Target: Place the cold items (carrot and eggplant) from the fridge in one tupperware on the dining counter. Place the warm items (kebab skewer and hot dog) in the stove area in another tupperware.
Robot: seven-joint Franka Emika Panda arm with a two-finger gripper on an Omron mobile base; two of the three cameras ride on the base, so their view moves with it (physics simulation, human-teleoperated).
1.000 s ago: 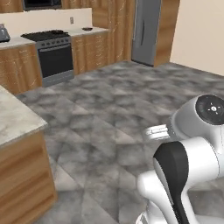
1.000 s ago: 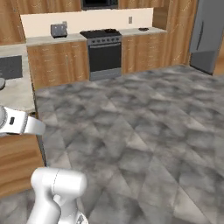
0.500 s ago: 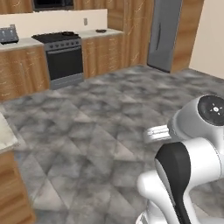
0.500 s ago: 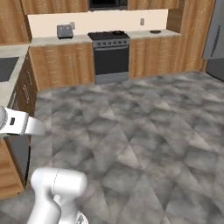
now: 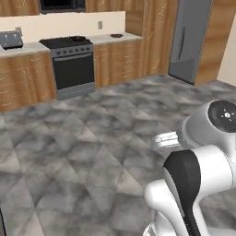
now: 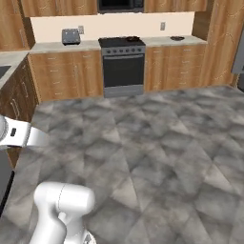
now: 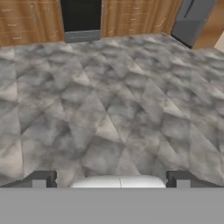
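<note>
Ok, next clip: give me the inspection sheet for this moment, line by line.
Surface: grey tiled floor, bare ahead of the base.
Job's things: nothing seen; the grey fridge is shut, the stove stands against the far wall.
Clutter: toaster on the counter left of the stove; small dark item on the counter to its right.
Grippers: gripper open, empty, fingers wide apart over the floor.
Cables: nothing seen.
Surroundings: wooden cabinets, microwave above the stove.

Floor [image 7: 113, 100] ahead of gripper [image 7: 111, 179]: mottled grey stone tile. Cabinets [image 7: 131, 17] beyond: orange-brown wood grain. Stove [image 5: 71, 64] black and steel-grey. Fridge [image 5: 189, 39] grey. Toaster [image 6: 70, 35] silver. Backsplash [image 6: 119, 24] cream.
</note>
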